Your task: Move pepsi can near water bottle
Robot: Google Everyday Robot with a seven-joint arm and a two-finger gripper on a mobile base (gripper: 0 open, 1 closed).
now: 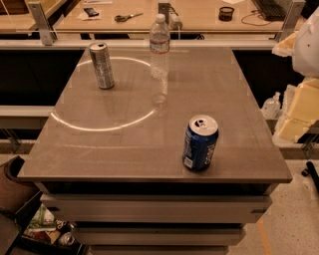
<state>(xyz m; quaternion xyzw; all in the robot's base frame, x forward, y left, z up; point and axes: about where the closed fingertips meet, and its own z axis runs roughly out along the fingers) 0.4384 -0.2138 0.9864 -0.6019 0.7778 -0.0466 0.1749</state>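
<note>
The pepsi can (200, 143), short and blue with a silver top and a white label patch, stands upright near the front right of the grey table (99, 149). The water bottle (159, 47), tall and clear with a white cap and a red-banded label, stands upright at the back middle of the table. The can and the bottle are far apart. My gripper is partly in view. Its pale yellow fingers and a white rounded part (308, 42), perhaps of my arm, show at the right edge.
A taller slim silver can (102, 65) stands at the back left of the table. A small white bottle (271, 105) sits off the table to the right. A desk behind holds scissors (128, 17) and a black cup (226, 13).
</note>
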